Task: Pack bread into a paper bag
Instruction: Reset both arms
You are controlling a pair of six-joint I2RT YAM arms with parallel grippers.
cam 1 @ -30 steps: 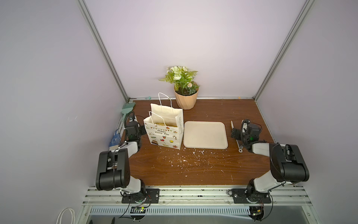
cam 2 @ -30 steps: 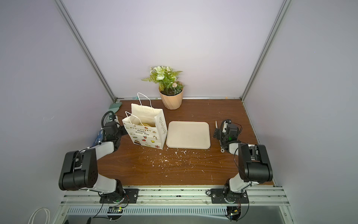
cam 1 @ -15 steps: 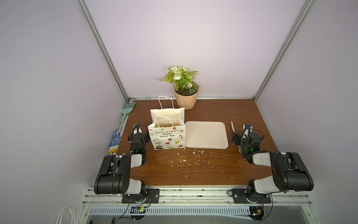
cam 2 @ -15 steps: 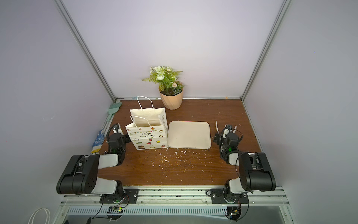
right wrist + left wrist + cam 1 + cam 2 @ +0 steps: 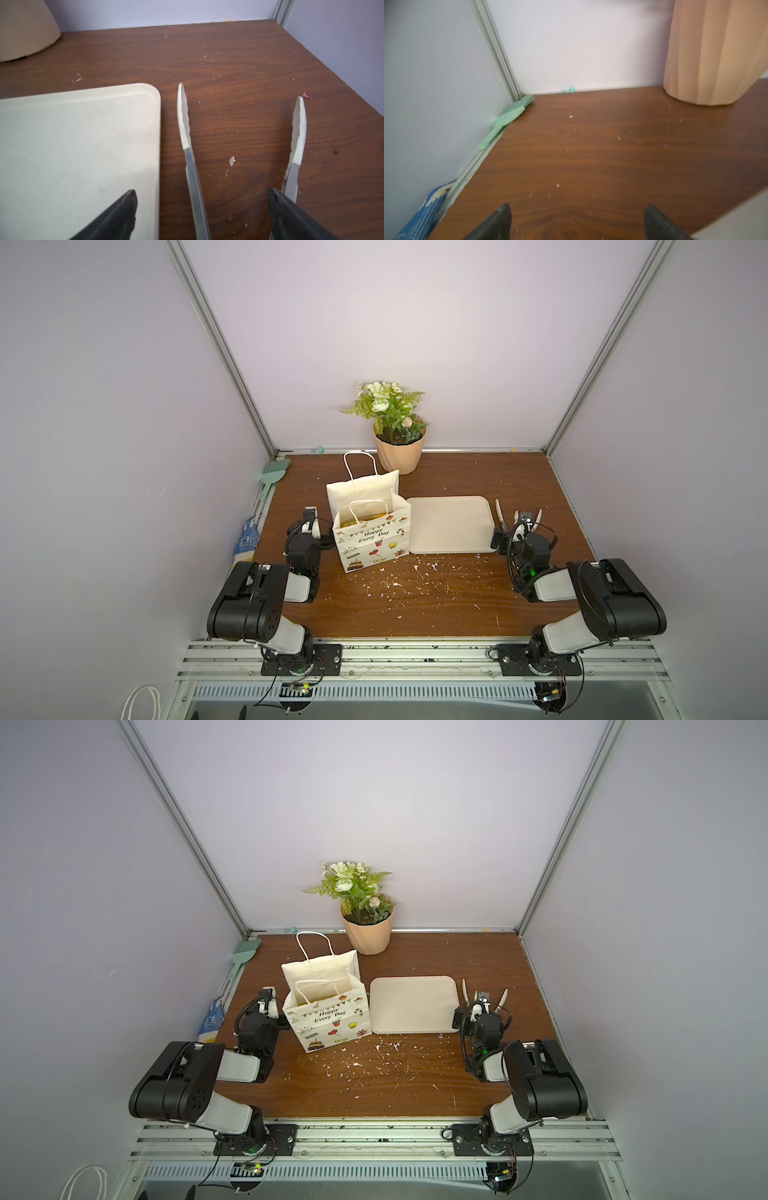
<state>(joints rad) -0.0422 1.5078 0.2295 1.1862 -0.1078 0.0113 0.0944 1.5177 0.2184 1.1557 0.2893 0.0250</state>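
Note:
The white paper bag [image 5: 370, 537] [image 5: 328, 1021] stands upright and open left of centre, its printed side facing the front. Golden-yellow bread [image 5: 366, 517] shows inside its mouth; how many pieces I cannot tell. My left gripper [image 5: 309, 537] [image 5: 266, 1017] sits low just left of the bag. In the left wrist view it [image 5: 578, 212] is open over bare wood. My right gripper [image 5: 519, 535] [image 5: 482, 1017] [image 5: 201, 192] is open at the tray's right edge. One finger is above the tray, and white-tipped tongs [image 5: 184, 116] lie on the table under it.
A beige tray [image 5: 449, 526] [image 5: 411, 1002] [image 5: 72, 145] lies right of the bag with nothing on it. A peach flowerpot [image 5: 399, 454] [image 5: 716, 52] stands at the back. A green brush [image 5: 272, 472] and blue cloth [image 5: 247, 537] lie along the left wall. Crumbs [image 5: 415, 578] dot the front.
Both arms have drawn back toward the front and lowered. The bag turned from angled to facing the front within the first half second and now stands free.

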